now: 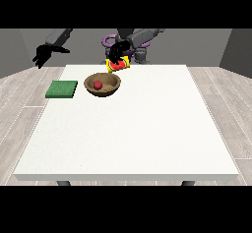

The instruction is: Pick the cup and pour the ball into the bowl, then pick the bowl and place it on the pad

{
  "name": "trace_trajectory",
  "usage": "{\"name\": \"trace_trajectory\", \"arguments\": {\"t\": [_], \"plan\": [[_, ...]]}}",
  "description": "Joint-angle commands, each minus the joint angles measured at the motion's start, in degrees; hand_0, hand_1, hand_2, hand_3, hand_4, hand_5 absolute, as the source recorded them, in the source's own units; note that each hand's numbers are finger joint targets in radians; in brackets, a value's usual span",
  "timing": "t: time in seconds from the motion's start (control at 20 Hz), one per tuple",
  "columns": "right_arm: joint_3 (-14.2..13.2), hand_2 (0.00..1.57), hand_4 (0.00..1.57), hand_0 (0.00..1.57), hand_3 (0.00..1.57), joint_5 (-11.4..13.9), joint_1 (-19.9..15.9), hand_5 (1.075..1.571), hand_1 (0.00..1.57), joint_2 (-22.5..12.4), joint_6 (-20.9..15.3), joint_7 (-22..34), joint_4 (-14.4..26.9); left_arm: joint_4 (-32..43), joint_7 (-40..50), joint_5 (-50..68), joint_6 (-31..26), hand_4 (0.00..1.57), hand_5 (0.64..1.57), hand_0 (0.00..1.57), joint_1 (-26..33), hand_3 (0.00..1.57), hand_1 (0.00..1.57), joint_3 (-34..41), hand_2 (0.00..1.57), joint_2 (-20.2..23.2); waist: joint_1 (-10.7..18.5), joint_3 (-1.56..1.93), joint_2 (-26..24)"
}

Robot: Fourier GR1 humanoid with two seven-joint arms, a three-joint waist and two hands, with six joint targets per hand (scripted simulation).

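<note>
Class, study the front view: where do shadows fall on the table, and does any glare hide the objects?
Front view: light is even and soft; the brown wooden bowl casts only a faint shadow on the white table, the flat green pad almost none. No glare; the small red ball inside the bowl reads clearly. The yellow-and-red cup is partly covered by the black hand at the view's top centre.

I saw a large white table [147, 129] standing on dark legs [62, 183] (only their tops showed) over a pale wood-plank floor [19, 109], with plain grey walls [197, 45] behind it under even light.
</note>
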Motion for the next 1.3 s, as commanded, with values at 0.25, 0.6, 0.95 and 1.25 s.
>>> {"name": "trace_trajectory", "arguments": {"t": [0.25, 0.6, 0.95, 1.25], "plan": [[0.6, 0.0, 0.0, 0.0, 0.17, 0.8, 3.3, 1.516, 0.0, 0.2, 1.5, -2.1, 2.7, 0.1, -3.8, -8.6, -14.0, 1.2, 1.443, 1.51, -8.7, 1.57, 1.51, -4.0, 1.57, 0.4, 1.1, 0.05, -2.8], [0.1, 0.0, 0.0, 0.0, 0.28, 0.4, 1.0, 1.517, 0.0, -0.9, 2.0, -4.0, 3.6, -5.3, -4.4, -10.3, -20.9, 1.21, 1.455, 1.5, -12.6, 1.57, 1.5, -1.0, 1.57, 0.0, 1.3, 0.02, 0.1], [-1.7, 0.0, 0.46, 0.0, 0.0, -2.5, 1.8, 1.557, 0.0, -0.9, 1.8, 2.8, 4.9, -11.1, -6.6, 0.2, -6.3, 1.27, 1.452, 0.0, -2.3, 1.57, 0.0, 11.0, 1.57, 1.3, 7.8, -0.22, -1.3], [-3.0, 0.0, 0.48, 0.0, 0.0, -3.3, 1.6, 1.561, 0.0, -0.8, -1.6, 3.6, 4.2, -15.9, -12.4, 15.7, 1.1, 0.86, 1.568, 0.37, 3.8, 1.57, 0.37, 24.7, 1.57, 5.5, 13.1, -0.29, 1.3]]}}
